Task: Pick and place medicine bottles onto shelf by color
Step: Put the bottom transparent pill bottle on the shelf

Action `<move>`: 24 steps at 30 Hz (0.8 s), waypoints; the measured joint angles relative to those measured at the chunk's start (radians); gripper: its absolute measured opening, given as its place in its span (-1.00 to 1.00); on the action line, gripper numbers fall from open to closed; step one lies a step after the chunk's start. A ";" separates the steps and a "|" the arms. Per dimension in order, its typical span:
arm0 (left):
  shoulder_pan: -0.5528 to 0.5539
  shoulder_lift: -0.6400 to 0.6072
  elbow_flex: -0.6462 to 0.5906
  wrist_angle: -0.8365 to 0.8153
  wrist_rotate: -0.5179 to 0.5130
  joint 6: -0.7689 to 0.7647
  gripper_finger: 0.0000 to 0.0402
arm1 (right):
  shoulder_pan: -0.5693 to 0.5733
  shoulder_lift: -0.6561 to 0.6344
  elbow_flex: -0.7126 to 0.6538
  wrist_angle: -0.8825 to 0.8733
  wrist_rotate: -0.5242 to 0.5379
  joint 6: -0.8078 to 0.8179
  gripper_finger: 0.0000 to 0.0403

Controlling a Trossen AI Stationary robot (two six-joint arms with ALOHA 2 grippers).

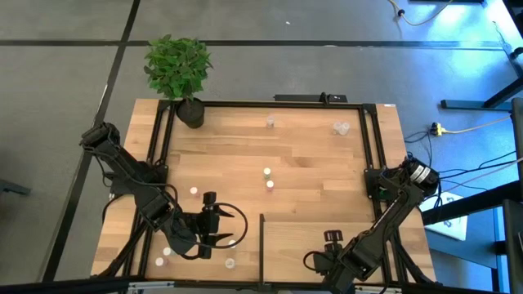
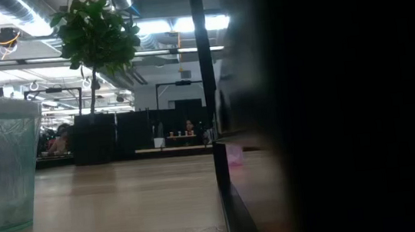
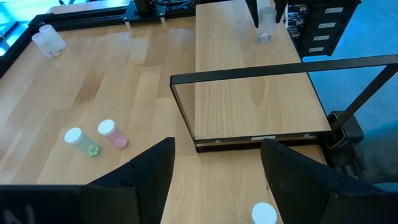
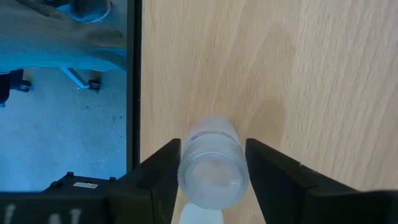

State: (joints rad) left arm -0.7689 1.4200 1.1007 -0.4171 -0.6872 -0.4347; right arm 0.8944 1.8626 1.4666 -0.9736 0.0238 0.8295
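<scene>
My right gripper [image 1: 331,238] hangs over the pale shelf [image 1: 294,237] near its front, fingers pointing down. A translucent grey bottle [image 4: 211,165] is held above the shelf between them. My left gripper [image 1: 214,222] waits open above the tabletop left of the shelf, with nothing between its fingers [image 3: 149,177]. Ahead of it stand a pink bottle [image 3: 113,134] and a greenish bottle [image 3: 81,142], both white-capped. Other bottles dot the table [image 1: 270,122], [image 1: 341,127], [image 1: 194,191], [image 1: 167,251], [image 1: 230,263]. My right gripper holds the translucent bottle from above with a finger at each side of its wall [image 4: 186,155]. The bottle hangs above the shelf.
A potted plant [image 1: 178,69] stands at the table's far left corner. A black frame [image 1: 364,139] runs round the work area, and a black strip [image 1: 261,245] edges the shelf's left side. In the low view a large translucent bottle [image 2: 0,165] stands close at the left.
</scene>
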 joint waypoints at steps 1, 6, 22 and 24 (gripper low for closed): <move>0.000 0.000 0.000 0.000 0.000 0.000 0.16 | 0.000 0.000 0.000 0.000 0.000 0.000 -0.08; 0.000 0.000 0.000 0.000 0.000 0.000 0.16 | 0.000 0.000 0.000 -0.002 0.000 0.000 -0.04; 0.000 0.000 0.000 0.000 0.000 0.000 0.16 | 0.000 -0.002 0.000 -0.010 -0.018 0.008 -0.12; 0.000 0.000 0.000 0.000 0.000 0.000 0.16 | 0.000 -0.002 0.000 -0.013 -0.018 0.005 -0.14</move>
State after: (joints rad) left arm -0.7692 1.4200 1.1007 -0.4170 -0.6872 -0.4346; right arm 0.8940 1.8606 1.4666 -0.9865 0.0058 0.8348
